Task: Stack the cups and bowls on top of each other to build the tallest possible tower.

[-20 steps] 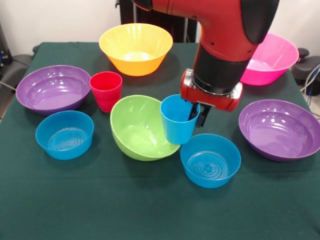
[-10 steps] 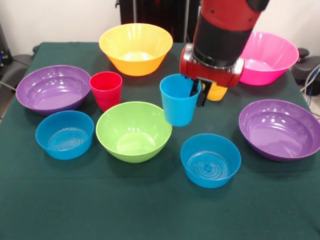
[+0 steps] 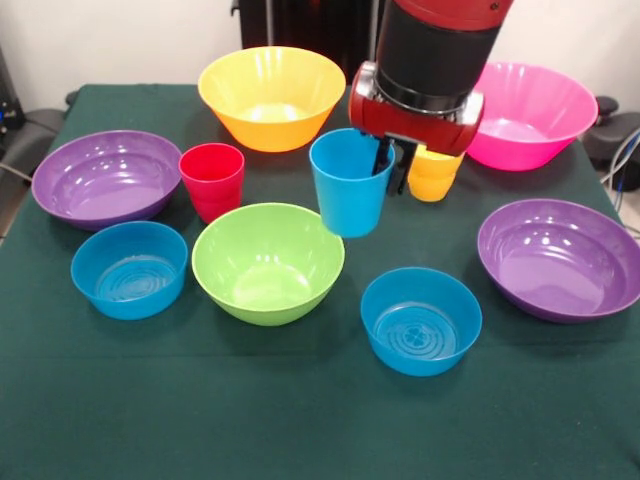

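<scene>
My gripper [image 3: 390, 168] is shut on the rim of the blue cup [image 3: 347, 185] and holds it upright in the air, above the table between the lime green bowl [image 3: 267, 262] and the right small blue bowl [image 3: 420, 320]. The red cup [image 3: 212, 181] stands left of it. The yellow-orange cup [image 3: 436, 175] stands partly hidden behind the gripper. The other small blue bowl [image 3: 129, 269] sits at the left. Two purple bowls [image 3: 105, 177] [image 3: 560, 258] sit at either side. The orange-yellow bowl [image 3: 271, 97] and pink bowl [image 3: 530, 115] are at the back. No stack stands.
The dark green table cloth [image 3: 300, 410] covers the table. The red and black arm [image 3: 435, 50] comes down from the top centre, over the back of the table.
The gripper has lifted the blue cup up. The green bowl, tilted a second ago, has settled flat. The yellow-orange cup has come into view.
</scene>
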Available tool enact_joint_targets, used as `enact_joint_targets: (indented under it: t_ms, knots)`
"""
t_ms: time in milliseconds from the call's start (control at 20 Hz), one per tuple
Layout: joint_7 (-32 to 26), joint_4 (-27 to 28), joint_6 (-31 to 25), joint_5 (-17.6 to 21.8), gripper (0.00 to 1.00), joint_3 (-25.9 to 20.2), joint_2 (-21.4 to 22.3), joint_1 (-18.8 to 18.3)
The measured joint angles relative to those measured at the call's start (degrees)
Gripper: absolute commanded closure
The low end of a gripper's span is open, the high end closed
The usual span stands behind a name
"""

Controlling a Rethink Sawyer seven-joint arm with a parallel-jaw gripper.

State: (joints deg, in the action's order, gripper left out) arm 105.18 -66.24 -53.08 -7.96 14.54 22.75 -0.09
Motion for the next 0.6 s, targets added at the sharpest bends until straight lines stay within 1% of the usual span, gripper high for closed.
enact_joint_targets:
  t_ms: [350, 450, 600]
  knots:
    - [0.01, 4.36, -0.12, -0.46, 1.00, -0.02, -3.18, -0.05]
    - [0.02, 6.32, -0.11, -0.59, 1.00, -0.02, -4.90, 0.00]
    - [0.18, 7.06, -0.11, -0.75, 1.00, -0.01, -5.77, 0.09]
